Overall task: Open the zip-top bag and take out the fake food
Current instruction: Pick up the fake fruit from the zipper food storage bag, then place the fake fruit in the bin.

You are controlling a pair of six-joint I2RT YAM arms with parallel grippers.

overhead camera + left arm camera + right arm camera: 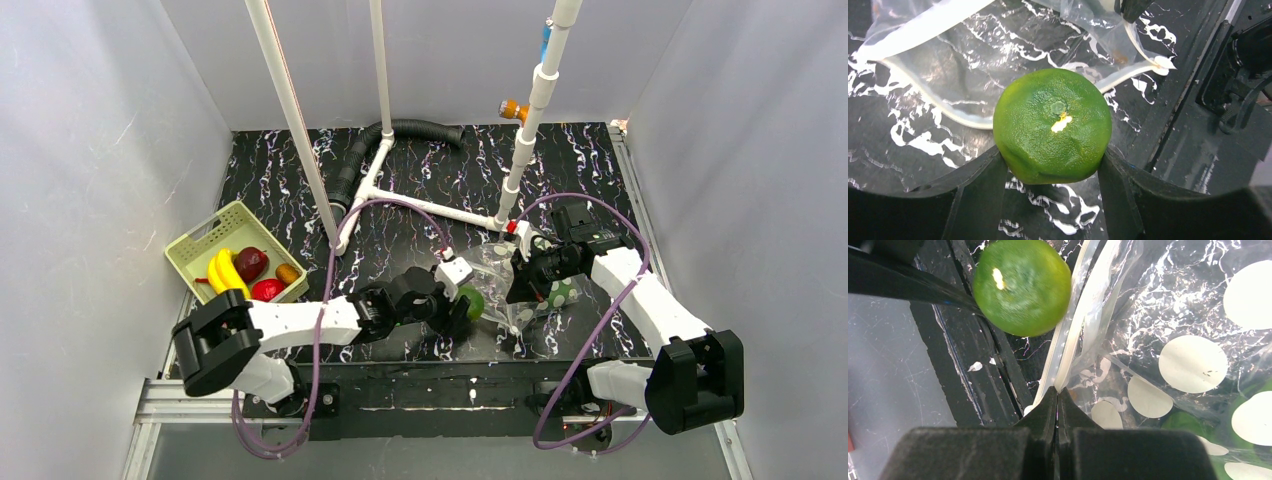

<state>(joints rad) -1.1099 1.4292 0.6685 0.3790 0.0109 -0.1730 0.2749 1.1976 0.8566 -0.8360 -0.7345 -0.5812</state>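
**Zip-top bag (1173, 315) pinched at its mouth, green citrus fruit (1053, 132) gripped just outside it**

The right pincer (1057, 395) is shut tight on the white zip strip at the bag's mouth, with the dotted clear plastic spread ahead of it and to its right. The left pincer (1050, 165) is closed on the citrus, one finger pressed to each flank. The fruit sits between its fingertips with the bag's rim just beyond. From the right wrist view the fruit is outside the mouth, close beside the strip. It is clear of the desk (420, 180).

The step in hand looks like drawing this piece free. To do it well, the left pincer should pull back along its own line, away from the strip, so the round, dimpled rind does not roll out of a two-point grip. The right pincer should hold its pinch firm so the floppy bag does not trail after the fruit. A green shape shows through the plastic beyond the right pincer, so more food probably remains inside.

The desk is black with white marbling and glossy enough to throw glare through the plastic. Far off the left pincer's outer side stands a pale green perforated basket (205, 240) holding a banana (225, 270) and red pieces. White pipes (300, 120) rise beyond both pincers, and plain pale walls close in the sides.
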